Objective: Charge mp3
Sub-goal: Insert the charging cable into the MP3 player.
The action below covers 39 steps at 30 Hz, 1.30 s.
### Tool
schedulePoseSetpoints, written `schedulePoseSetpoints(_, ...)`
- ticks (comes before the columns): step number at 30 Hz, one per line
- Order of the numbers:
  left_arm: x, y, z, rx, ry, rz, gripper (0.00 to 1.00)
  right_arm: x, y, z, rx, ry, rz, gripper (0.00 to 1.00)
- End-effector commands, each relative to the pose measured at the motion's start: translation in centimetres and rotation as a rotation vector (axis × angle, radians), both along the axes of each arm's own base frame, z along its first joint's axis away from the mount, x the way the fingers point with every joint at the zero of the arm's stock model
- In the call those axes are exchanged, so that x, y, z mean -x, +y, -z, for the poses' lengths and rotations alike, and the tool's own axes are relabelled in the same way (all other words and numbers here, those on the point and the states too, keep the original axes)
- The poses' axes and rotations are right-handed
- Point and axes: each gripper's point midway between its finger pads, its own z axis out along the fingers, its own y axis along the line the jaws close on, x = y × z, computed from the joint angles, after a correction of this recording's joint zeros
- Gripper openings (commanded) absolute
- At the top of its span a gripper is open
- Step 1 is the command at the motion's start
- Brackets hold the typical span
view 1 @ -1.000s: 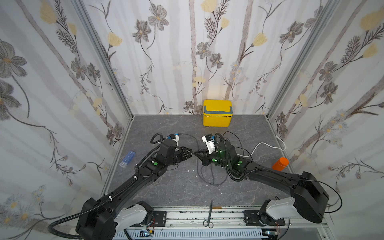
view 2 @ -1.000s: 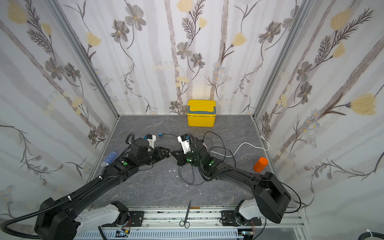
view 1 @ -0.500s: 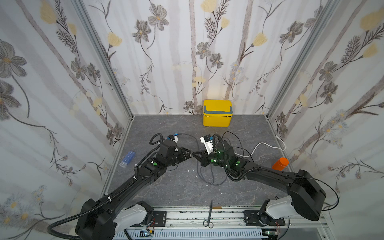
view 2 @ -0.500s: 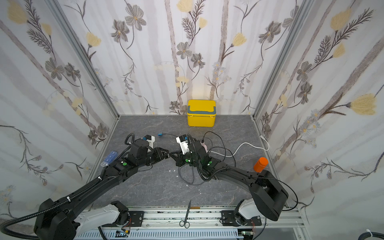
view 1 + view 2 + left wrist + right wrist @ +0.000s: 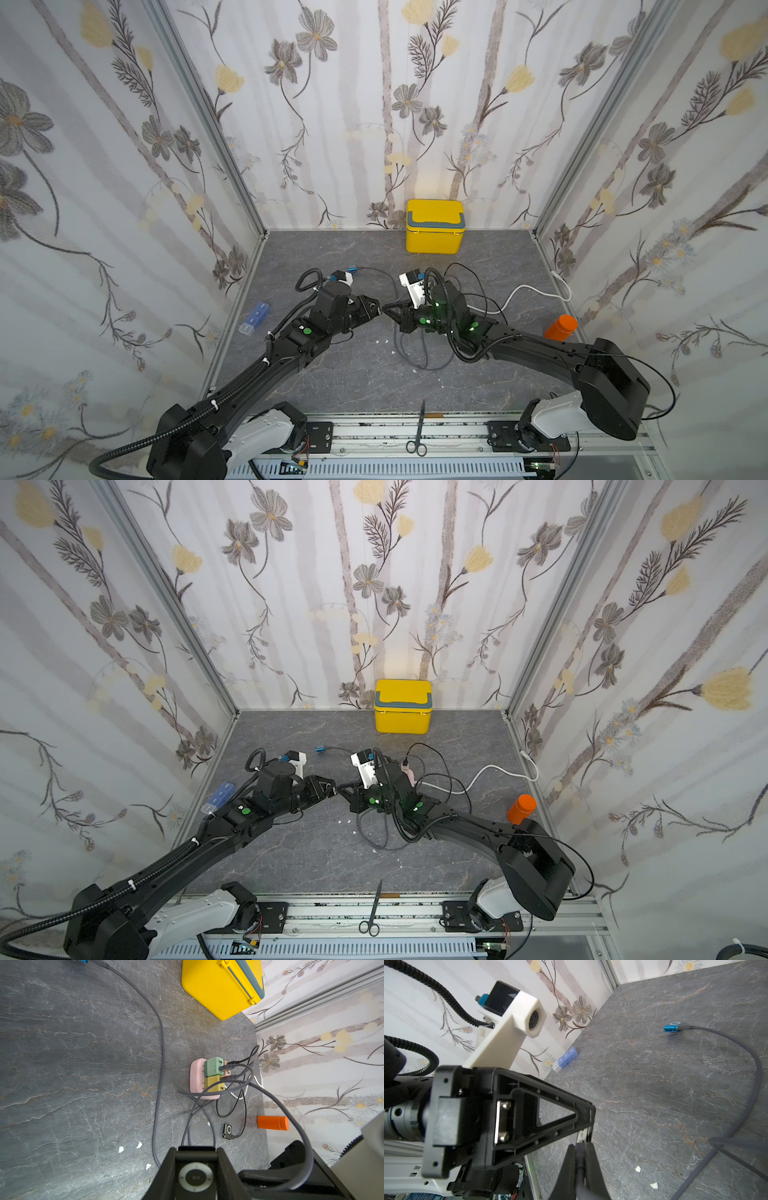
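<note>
My left gripper [image 5: 196, 1150] is shut on a black mp3 [image 5: 195, 1177] with a grey control ring, held flat between its fingers. Both top views show the two grippers tip to tip above the table's middle: left gripper [image 5: 374, 309] [image 5: 330, 789], right gripper [image 5: 388, 311] [image 5: 344, 791]. The right gripper [image 5: 580, 1145] is shut on the plug end of a grey cable [image 5: 581, 1169], and its tip sits against the mp3's edge [image 5: 584, 1136]. Whether the plug sits in the socket is hidden. The cable loops back to a pink power strip [image 5: 196, 1078] carrying green and yellow chargers.
A small black player [image 5: 227, 1131] on a black lead lies by an orange bottle [image 5: 561, 327]. A blue player [image 5: 351, 268] is plugged into another grey cable. A yellow box [image 5: 434, 226] stands at the back wall, a blue pill organiser [image 5: 254, 318] at the left, scissors [image 5: 419, 430] on the front rail.
Both grippers have drifted a little to the left, still tip to tip. Neither grip has changed.
</note>
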Motion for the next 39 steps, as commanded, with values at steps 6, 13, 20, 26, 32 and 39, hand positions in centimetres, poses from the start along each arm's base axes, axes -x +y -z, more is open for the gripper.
schedulePoseSetpoints(6, -1.1, -0.8, -3.2, 0.128, -0.093, -0.024, 0.21, -0.3, -0.9, 1.7, 0.026, 0.066, 0.067, 0.0)
schedulePoseSetpoints(13, -0.7, -1.3, -3.7, 0.175, -0.097, 0.004, 0.21, -0.9, -1.6, 1.9, 0.06, 0.052, 0.114, 0.0)
schedulePoseSetpoints(20, -0.3, -1.8, -4.1, 0.216, -0.101, 0.031, 0.2, -1.5, -2.9, 2.0, 0.112, 0.024, 0.172, 0.0)
schedulePoseSetpoints(26, -0.1, -2.4, -4.3, 0.253, -0.096, 0.06, 0.2, -1.6, -3.0, 2.2, 0.131, 0.024, 0.182, 0.0)
schedulePoseSetpoints(32, 0.0, -2.4, -4.7, 0.267, -0.104, 0.059, 0.19, -1.9, -3.3, 2.1, 0.176, -0.011, 0.196, 0.0)
schedulePoseSetpoints(39, -0.1, -2.8, -5.6, 0.285, -0.135, 0.082, 0.19, -1.3, -2.9, 2.5, 0.25, -0.071, 0.15, 0.0)
